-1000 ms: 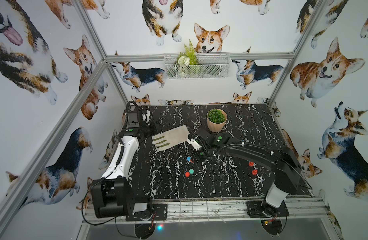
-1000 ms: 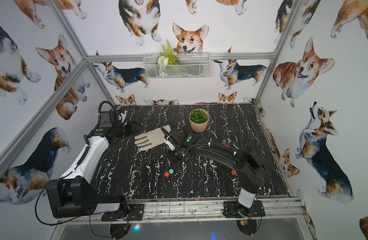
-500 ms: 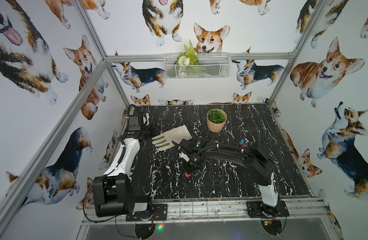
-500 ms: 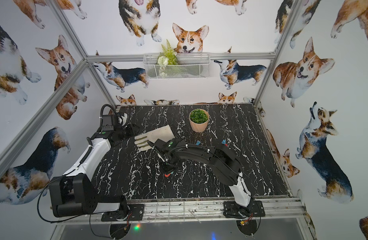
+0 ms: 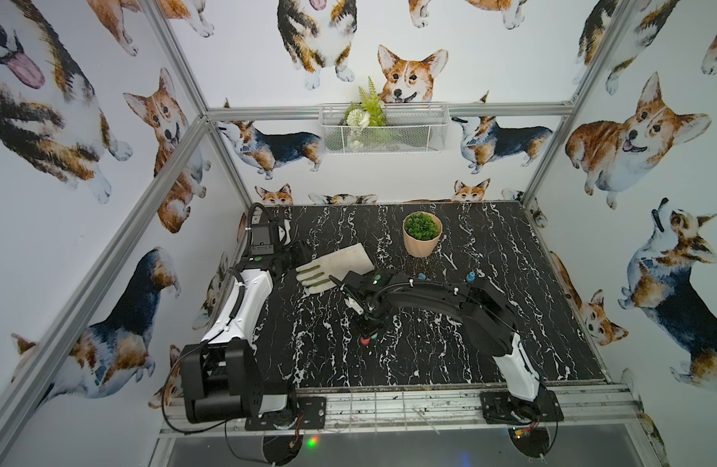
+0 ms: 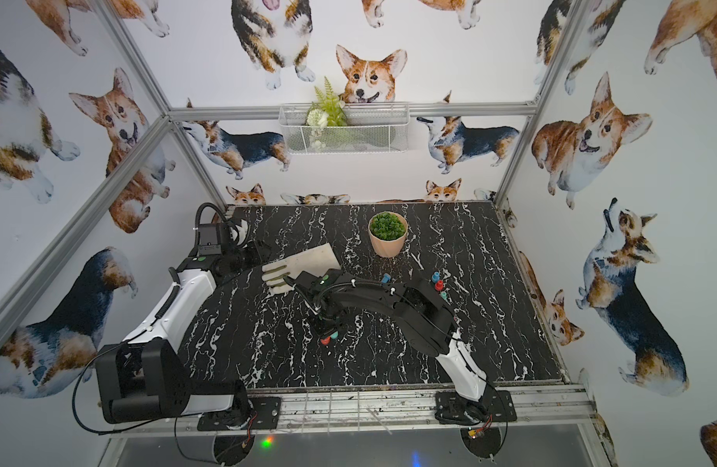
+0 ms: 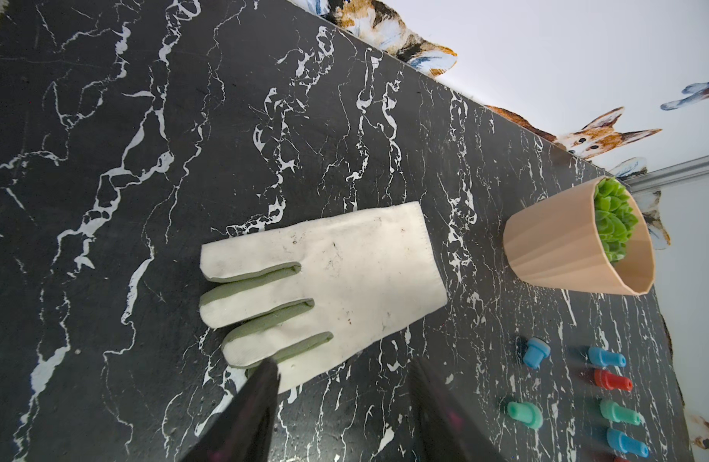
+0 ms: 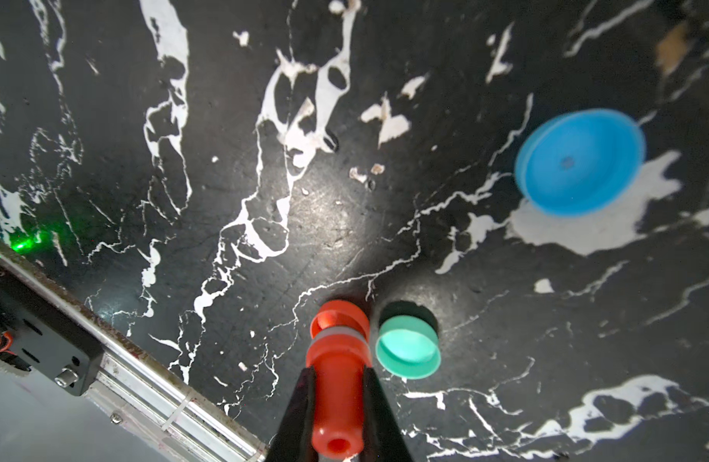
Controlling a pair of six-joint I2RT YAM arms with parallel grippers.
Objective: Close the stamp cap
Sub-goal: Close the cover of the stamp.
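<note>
On your black marbled worktop, a white glove lies flat near the far left corner. It is smudged, with green strips along its digits, and its cuff is turned toward the pot. That tan ribbed pot stands upright near the middle of the far edge, apart from the glove, and holds a green succulent. Above that edge you have a white wire basket on the back wall, with a fern in it. Corgi prints cover the walls.

Right hand clamped, pointing down; left hand parted.
</note>
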